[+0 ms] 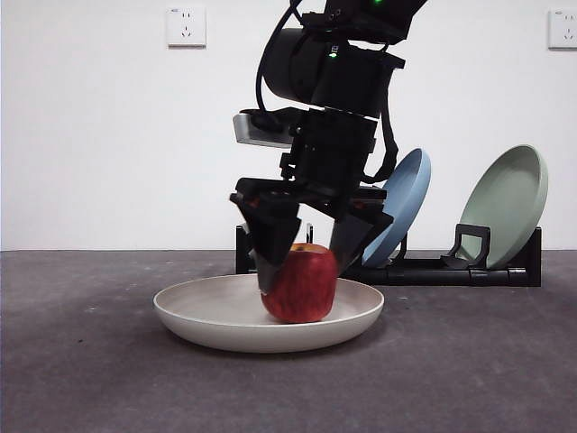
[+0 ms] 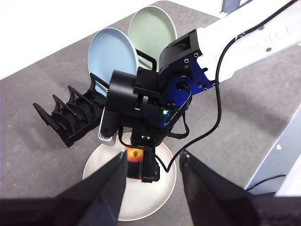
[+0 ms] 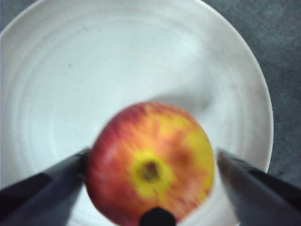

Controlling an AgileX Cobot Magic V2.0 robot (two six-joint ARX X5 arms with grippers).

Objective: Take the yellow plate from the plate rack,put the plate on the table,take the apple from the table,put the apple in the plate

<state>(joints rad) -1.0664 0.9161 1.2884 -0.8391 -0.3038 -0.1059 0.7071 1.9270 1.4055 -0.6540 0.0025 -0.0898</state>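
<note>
In the front view the right gripper (image 1: 302, 248) covers the upper sides of the apple (image 1: 300, 290), and the arm above it runs off the picture's top edge. That arm also hides part of the blue plate (image 1: 407, 203) and the near end of the plate rack (image 1: 505, 271).

In the left wrist view the same arm conceals nearly all of the apple (image 2: 133, 154) and the middle of the yellow plate (image 2: 155, 197), whose near rim is lost behind the left gripper (image 2: 153, 179).

The right wrist view is blurred: the apple (image 3: 150, 162) looks soft, and its lower part is cut off, as is the yellow plate (image 3: 94, 56).
</note>
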